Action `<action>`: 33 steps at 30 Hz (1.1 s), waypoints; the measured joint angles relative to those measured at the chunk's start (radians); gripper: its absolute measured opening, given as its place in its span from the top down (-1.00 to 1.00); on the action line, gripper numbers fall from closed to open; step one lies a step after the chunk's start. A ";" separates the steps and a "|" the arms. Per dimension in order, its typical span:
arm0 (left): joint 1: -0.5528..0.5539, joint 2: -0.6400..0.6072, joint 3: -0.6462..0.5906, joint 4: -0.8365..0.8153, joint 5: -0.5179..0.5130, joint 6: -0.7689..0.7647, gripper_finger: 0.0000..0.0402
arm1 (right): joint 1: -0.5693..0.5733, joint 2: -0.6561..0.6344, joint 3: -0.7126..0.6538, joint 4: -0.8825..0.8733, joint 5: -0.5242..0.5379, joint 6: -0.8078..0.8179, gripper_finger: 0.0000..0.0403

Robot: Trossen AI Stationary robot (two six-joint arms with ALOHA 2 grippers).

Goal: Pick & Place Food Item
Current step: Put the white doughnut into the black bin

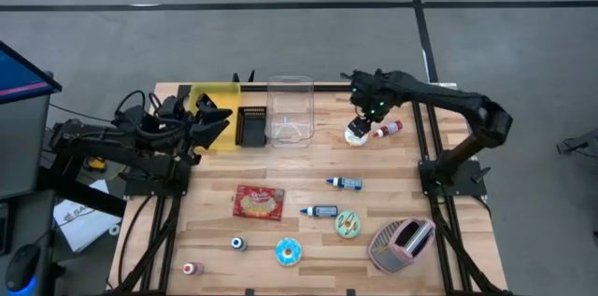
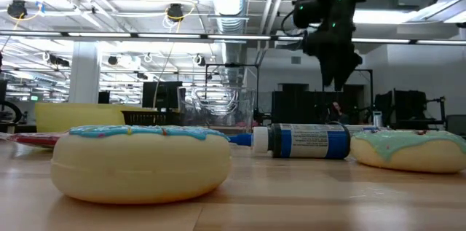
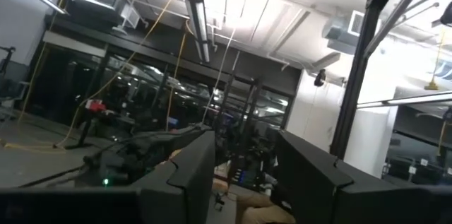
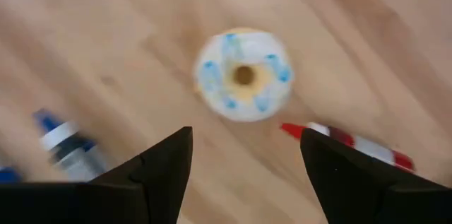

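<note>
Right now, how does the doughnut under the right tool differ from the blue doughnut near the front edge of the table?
The white doughnut has blue streaks on white icing; the blue doughnut has blue icing. The white one lies far back beside a red-capped tube, under the open right tool; the blue one lies near the front edge, uncovered. Both are rings lying flat on the table.

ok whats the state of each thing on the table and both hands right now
right hand: open, pointing down over the white donut
white donut: flat on the table, not held
red tube: lying beside that donut
left hand: raised near the yellow bin, holding nothing
clear container: upright, open top
yellow bin: on the table's far edge
toaster: standing upright
</note>
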 joint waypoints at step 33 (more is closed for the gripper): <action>0.001 -0.001 0.000 0.064 0.006 -0.038 0.27 | 0.041 0.195 -0.132 0.226 0.146 -0.024 -0.27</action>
